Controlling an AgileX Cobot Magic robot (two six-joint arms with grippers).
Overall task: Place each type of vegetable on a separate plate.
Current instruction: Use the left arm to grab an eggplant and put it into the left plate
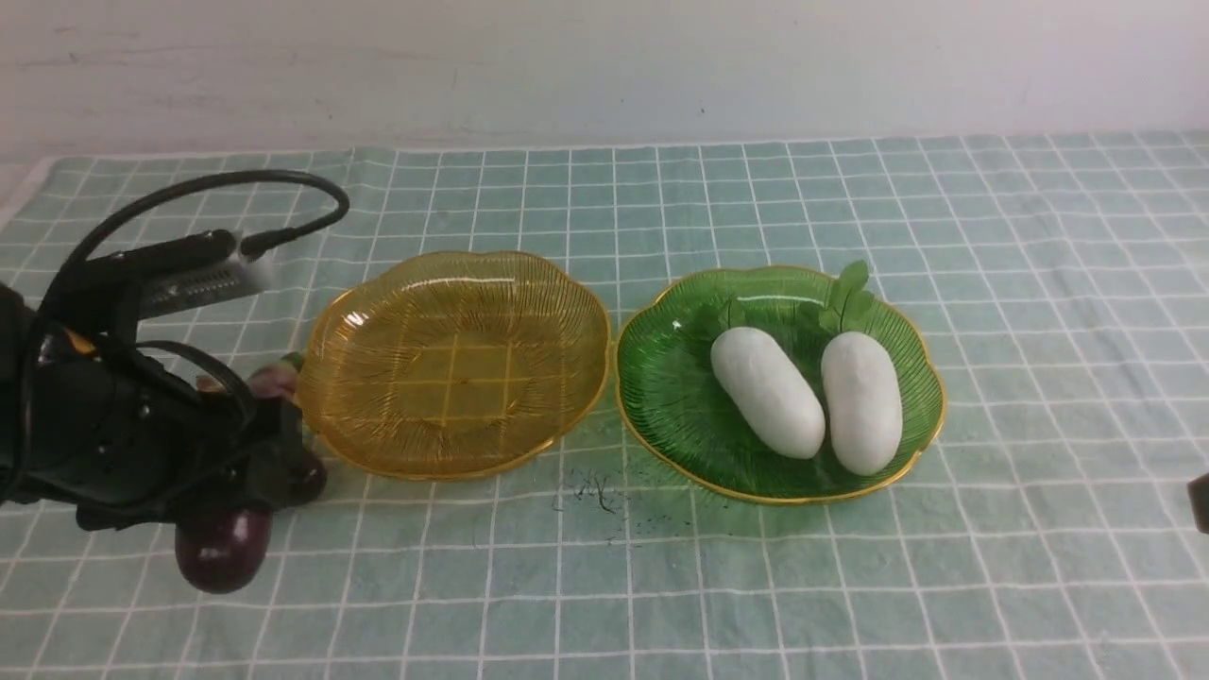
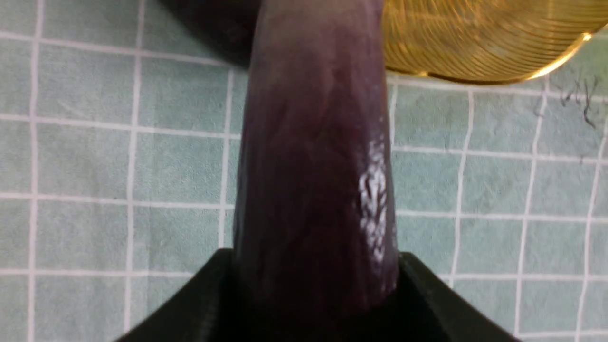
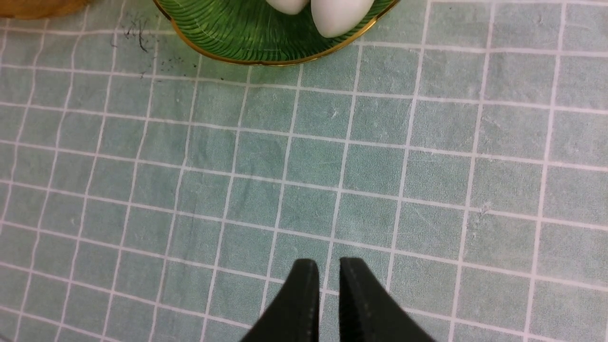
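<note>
The left gripper (image 2: 316, 261) pinches a glossy purple eggplant (image 2: 313, 142) across its girth, a black finger against each flank, low over the checked cloth (image 1: 756, 586). Whether the vegetable is clear of the cloth cannot be told. In the front view the empty amber plate (image 1: 453, 378) lies at about two o'clock of that grip. A second eggplant (image 1: 274, 380), mostly hidden behind the gripper, shows a purplish end and greenish stem at roughly one o'clock, close to the plate's nine o'clock edge. The green plate (image 1: 680, 406), at three o'clock of the amber one, carries both white radishes (image 1: 765, 392) side by side, so that half of the sorting looks done. The right gripper (image 3: 327, 263) hovers over bare cloth at about four o'clock of the green plate, its jaws pressed nearly together with nothing between them.

The step in hand appears to be carrying the first eggplant to the amber plate. Done well, it calls for a lift high enough to pass the scalloped rim, then a short travel toward two o'clock — the skin looks slick, so a firm, level hold matters. Setting it down off-centre would leave room for its twin. Brushing the rim could shove the plate into its green neighbour.
</note>
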